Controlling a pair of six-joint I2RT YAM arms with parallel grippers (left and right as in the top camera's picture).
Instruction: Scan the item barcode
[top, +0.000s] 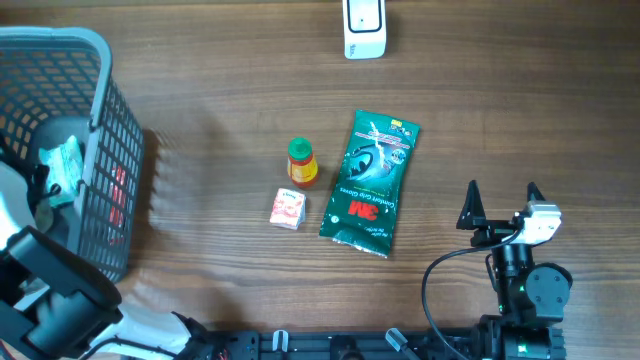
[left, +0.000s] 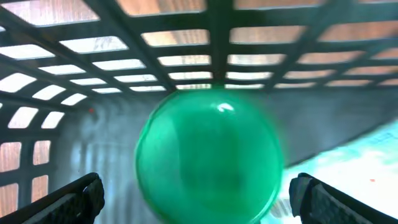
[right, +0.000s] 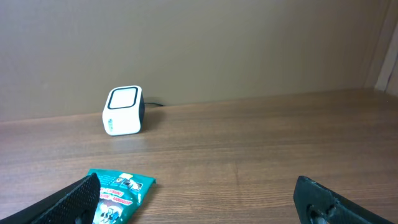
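In the left wrist view a blurred green round object (left: 208, 155) lies close up inside the basket (left: 211, 37). My left gripper (left: 199, 202) is open, one finger on each side of the object and apart from it. The overhead view shows only the left arm (top: 50, 300) reaching into the basket (top: 95, 150). On the table lie a green 3M packet (top: 370, 183), a small bottle (top: 301, 162) with a green cap and a small box (top: 288, 208). The white scanner (top: 364, 28) stands at the far edge. My right gripper (top: 502, 195) is open and empty, right of the packet.
The grey mesh basket fills the table's left side and holds a pale packet (top: 62, 160). In the right wrist view the scanner (right: 123, 111) stands ahead to the left, and the packet's corner (right: 121, 190) lies by the left finger of the gripper (right: 199, 202).
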